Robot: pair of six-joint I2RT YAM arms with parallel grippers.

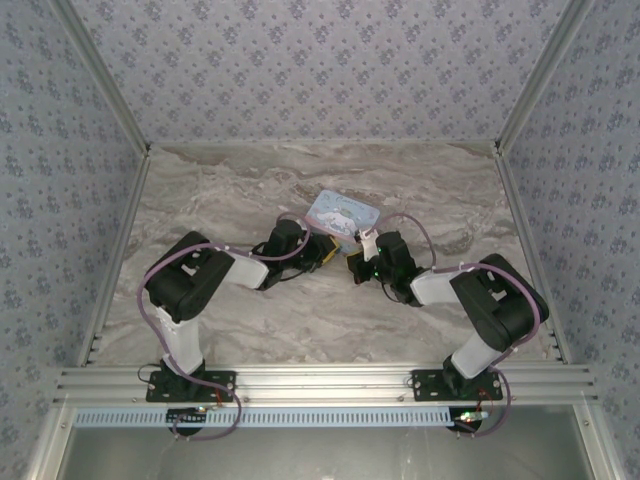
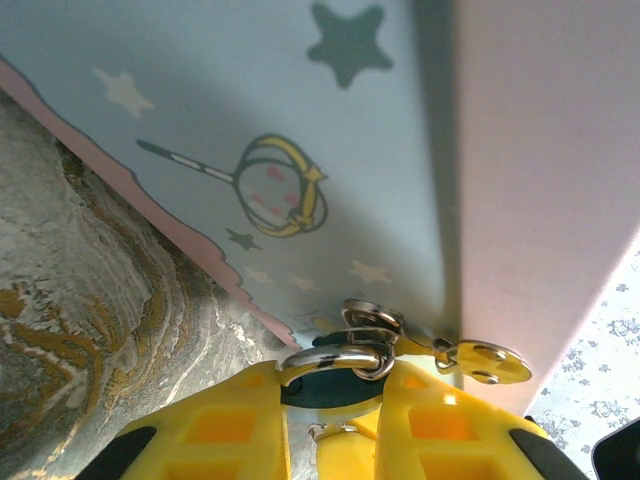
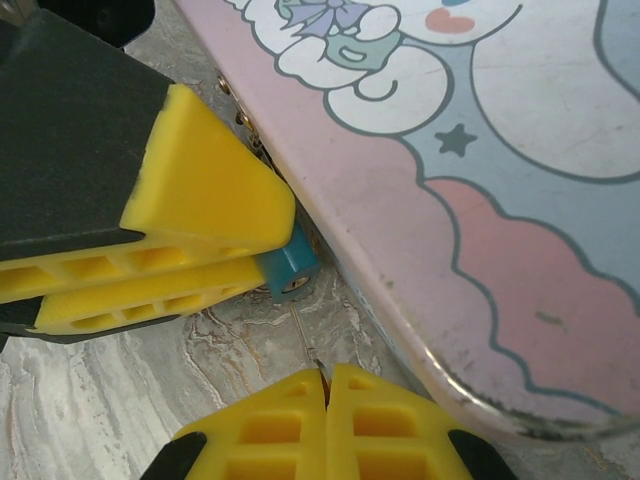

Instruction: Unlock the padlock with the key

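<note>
Your left end effector (image 2: 335, 398) is clamped on the padlock (image 2: 335, 360) — the teal body sits between its yellow fingers, and the silver shackle sticks out at the metal hasp (image 2: 480, 362) on the edge of the tin (image 2: 250, 120). In the right wrist view the padlock's bottom end faces your right end effector (image 3: 325, 380). Its fingers are pressed together on the key (image 3: 308, 338) — a thin metal shaft running from the fingertips up to the padlock's underside. The padlock is just beside the tin's side wall, above the desk (image 3: 100, 400). From above, the tin lies flat mid-desk and both end effectors meet at its near edge.
</note>
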